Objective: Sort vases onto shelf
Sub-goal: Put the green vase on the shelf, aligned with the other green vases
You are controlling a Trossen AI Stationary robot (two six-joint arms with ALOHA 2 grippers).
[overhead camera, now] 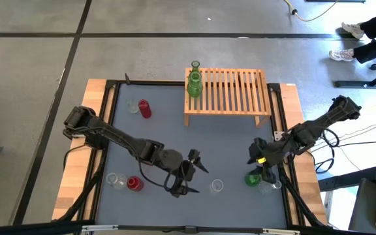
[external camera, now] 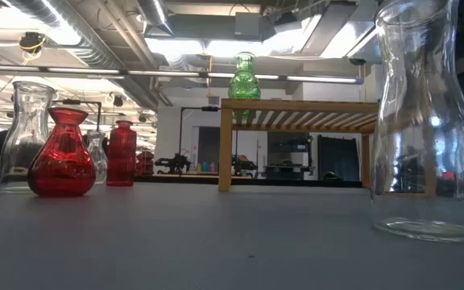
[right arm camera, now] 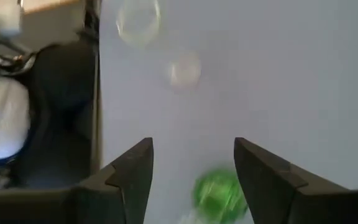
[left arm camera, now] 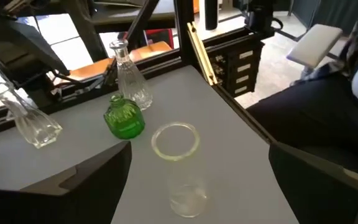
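The shelf (overhead camera: 230,91) is a slatted light-wood rack at the table's far side, with a green vase (overhead camera: 194,81) standing on its left end. My left gripper (overhead camera: 200,179) hangs open near the table's front, its fingers spread toward a clear vase (left arm camera: 177,165) that stands upright on the mat just ahead of them. At the front right my right gripper (right arm camera: 192,146) points steeply down, open, above a squat green vase (right arm camera: 219,193) that stands on the mat. In the low view neither gripper shows.
Two clear vases (overhead camera: 267,188) stand beside the squat green one. A red vase (overhead camera: 134,183) and a clear one (overhead camera: 115,179) stand at the front left, another red-and-clear pair (overhead camera: 142,108) at the far left. The middle of the grey mat (overhead camera: 201,140) lies bare.
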